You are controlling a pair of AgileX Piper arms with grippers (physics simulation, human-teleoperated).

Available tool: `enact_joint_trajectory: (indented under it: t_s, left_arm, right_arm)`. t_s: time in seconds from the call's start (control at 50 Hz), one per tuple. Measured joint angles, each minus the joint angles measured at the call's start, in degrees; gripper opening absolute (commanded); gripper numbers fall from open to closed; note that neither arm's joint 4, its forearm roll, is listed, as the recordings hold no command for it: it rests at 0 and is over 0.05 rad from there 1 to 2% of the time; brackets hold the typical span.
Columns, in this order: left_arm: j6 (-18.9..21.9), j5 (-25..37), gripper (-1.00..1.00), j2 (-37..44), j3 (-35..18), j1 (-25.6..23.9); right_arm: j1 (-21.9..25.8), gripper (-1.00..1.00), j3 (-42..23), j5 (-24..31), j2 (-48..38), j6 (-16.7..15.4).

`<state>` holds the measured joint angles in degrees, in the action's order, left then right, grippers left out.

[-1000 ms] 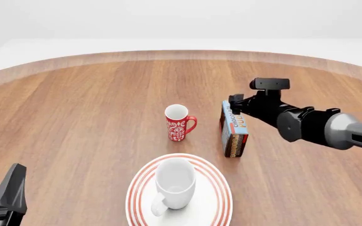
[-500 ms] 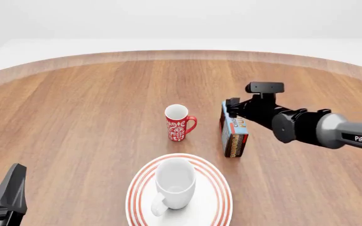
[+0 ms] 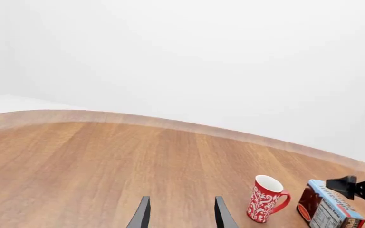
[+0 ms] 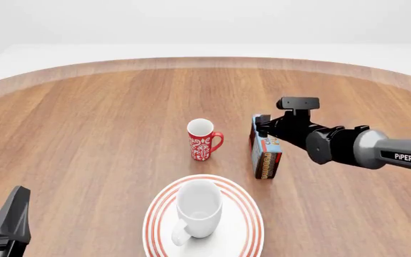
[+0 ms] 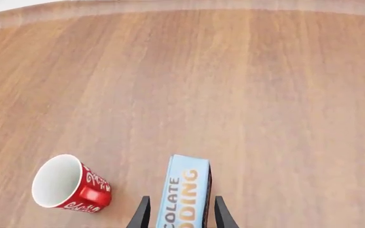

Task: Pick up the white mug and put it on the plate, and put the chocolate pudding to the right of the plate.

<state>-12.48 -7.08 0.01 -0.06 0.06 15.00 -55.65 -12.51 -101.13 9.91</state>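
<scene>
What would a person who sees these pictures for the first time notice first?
Probably the white mug standing on the plate at the near edge of the table. Next, the right gripper, its jaws astride the upright chocolate pudding just behind and right of the plate. The red mug stands left of that box, apart from it.

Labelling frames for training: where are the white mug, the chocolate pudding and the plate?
white mug (image 4: 199, 210), front view, outer wall.
chocolate pudding (image 5: 181, 195), right wrist view, blue lettered face.
plate (image 4: 250, 213), front view, ringed rim.
</scene>
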Motion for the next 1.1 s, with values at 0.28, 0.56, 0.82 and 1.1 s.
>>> enact_joint_trajectory:
  t_s: [0.28, 0.56, 0.82, 1.1]
  left_arm:
    - [-0.07, -0.01, 1.00, 0.00, -0.02, -0.04]
    - [-0.17, 0.02, 1.00, 0.00, -0.03, -0.05]
    - [-0.10, 0.14, 1.00, 0.00, -0.04, -0.09]
    - [0.02, 0.18, 1.00, 0.00, -0.01, -0.17]
  right_arm:
    - [0.03, 1.00, -0.17, -0.18, -1.19, -0.07]
    - [0.13, 1.00, -0.33, -0.26, -2.10, -0.08]
    - [0.17, 1.00, -0.30, -0.41, -2.70, -0.07]
    - [0.15, 1.00, -0.57, 0.00, -3.05, -0.20]
